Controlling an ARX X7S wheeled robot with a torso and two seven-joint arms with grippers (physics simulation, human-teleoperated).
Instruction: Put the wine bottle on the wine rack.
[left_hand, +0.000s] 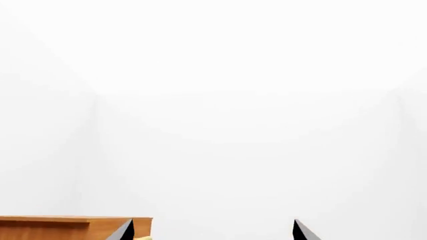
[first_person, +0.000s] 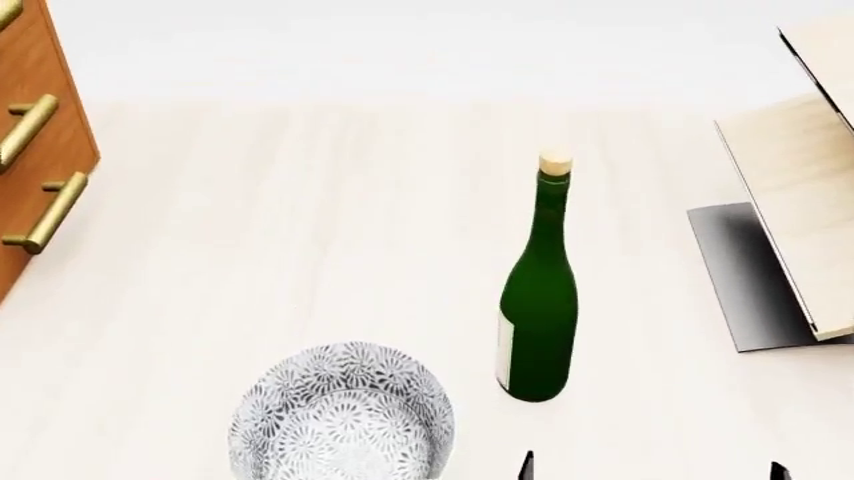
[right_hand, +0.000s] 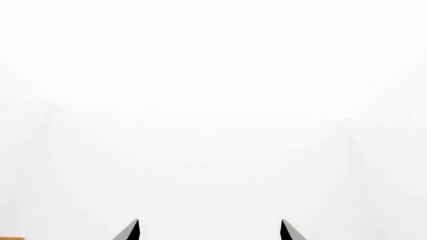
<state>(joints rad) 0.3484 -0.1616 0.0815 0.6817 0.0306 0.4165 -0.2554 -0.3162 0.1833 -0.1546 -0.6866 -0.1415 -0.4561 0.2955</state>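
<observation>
The wine bottle (first_person: 538, 300) stands upright on the pale table, dark green with a tan cork and a pale label strip low on its side. At the right edge of the head view sits the wine rack (first_person: 801, 200), its light-wood boards tilted over a grey metal base. Two dark fingertips of my right gripper (first_person: 651, 468) poke in at the bottom edge, just in front of and to the right of the bottle, wide apart and empty. In the wrist views both the left gripper (left_hand: 212, 232) and the right gripper (right_hand: 209, 231) are open, facing white walls.
A patterned grey-white bowl (first_person: 343, 420) sits at the front, left of the bottle. An orange-brown cabinet (first_person: 34, 150) with brass handles stands at the far left; its top (left_hand: 67, 227) also shows in the left wrist view.
</observation>
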